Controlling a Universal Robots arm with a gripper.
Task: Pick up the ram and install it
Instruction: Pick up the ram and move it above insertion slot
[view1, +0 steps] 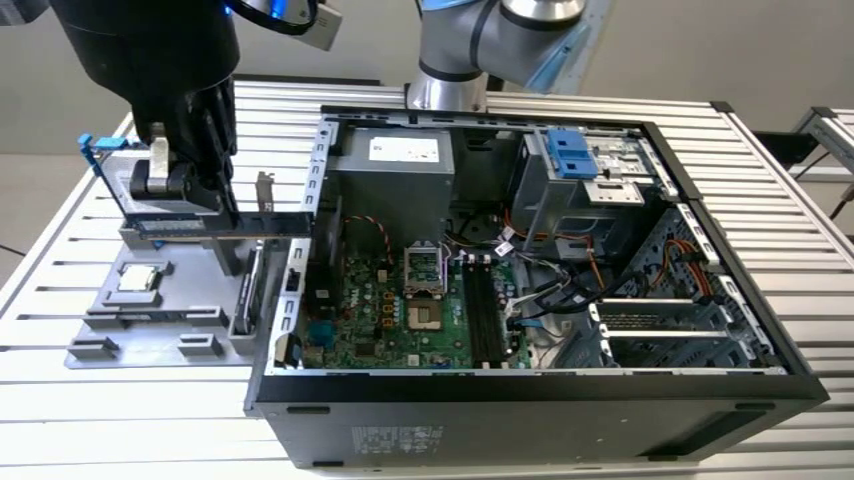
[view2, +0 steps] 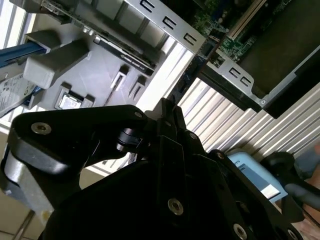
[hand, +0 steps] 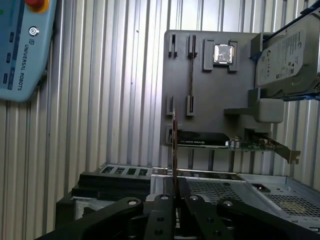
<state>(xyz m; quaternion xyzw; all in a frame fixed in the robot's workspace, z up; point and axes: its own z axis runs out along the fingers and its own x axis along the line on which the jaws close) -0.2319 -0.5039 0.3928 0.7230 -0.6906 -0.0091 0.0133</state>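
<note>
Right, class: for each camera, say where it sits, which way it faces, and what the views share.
Exterior view: high, off the arm, looking down on the computer case and grey holder; arm and gripper show.
First wrist view: at the wrist, looking past the gripper onto the holder and hard drive.
Second wrist view: at the wrist, tilted, gripper linkage before the holder.
Shared: all three show the gripper and holder.

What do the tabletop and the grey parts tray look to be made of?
Tabletop: likely aluminium, brushed silver, with parallel extruded slats and grooves. Parts tray: probably plastic, perhaps printed; uniform matte grey with blocky moulded holders, no metallic shine.
</note>
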